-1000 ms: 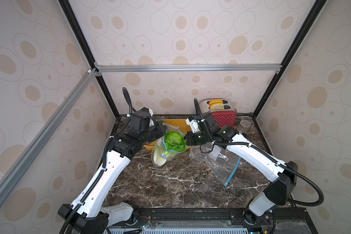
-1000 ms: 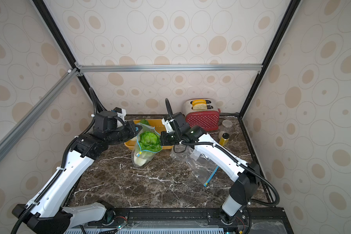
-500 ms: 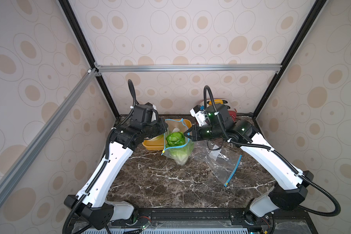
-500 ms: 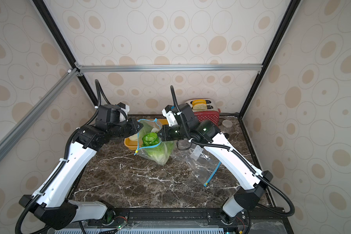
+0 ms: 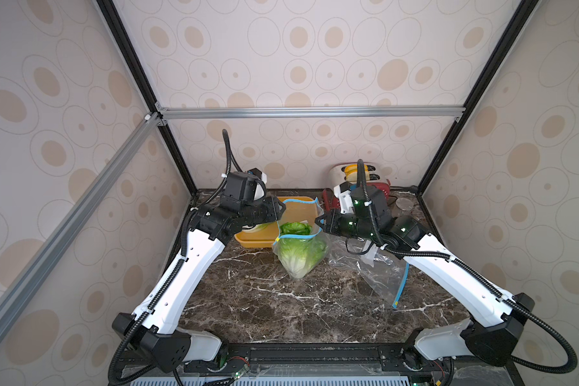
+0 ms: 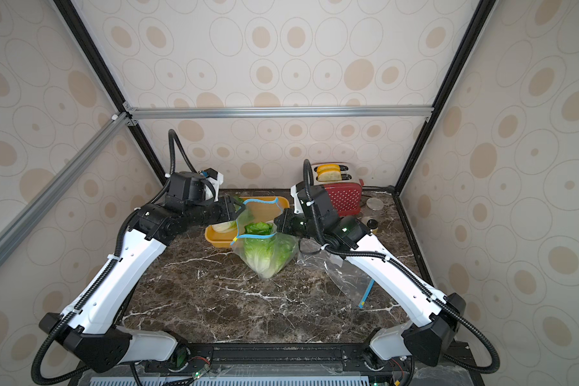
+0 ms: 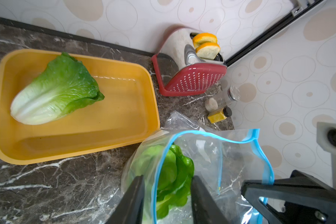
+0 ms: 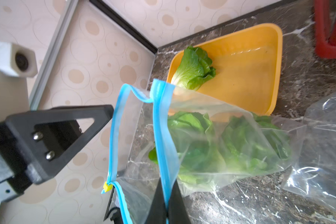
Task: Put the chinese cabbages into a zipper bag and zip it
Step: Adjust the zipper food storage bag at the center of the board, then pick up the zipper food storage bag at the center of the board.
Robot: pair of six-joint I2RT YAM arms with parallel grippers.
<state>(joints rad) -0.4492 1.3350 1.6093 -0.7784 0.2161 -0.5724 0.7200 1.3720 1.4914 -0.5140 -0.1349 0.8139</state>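
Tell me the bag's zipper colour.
The zipper is light blue, clearest in the right wrist view.

Bright, even, diffuse light fills the enclosure in both top views, leaving only faint, soft-edged shadows on the dark marble worktop (image 5: 248,300), and the wide lens bows the straight frame bars toward the picture edges. The wrist views are equally bright: a pale streak of glare lies on the yellow tray (image 7: 114,78), and white glints scatter across the clear zipper bag (image 8: 231,139). Closest to each lens, the black left tool (image 7: 167,177) and right tool (image 8: 166,184) look soft and out of focus.
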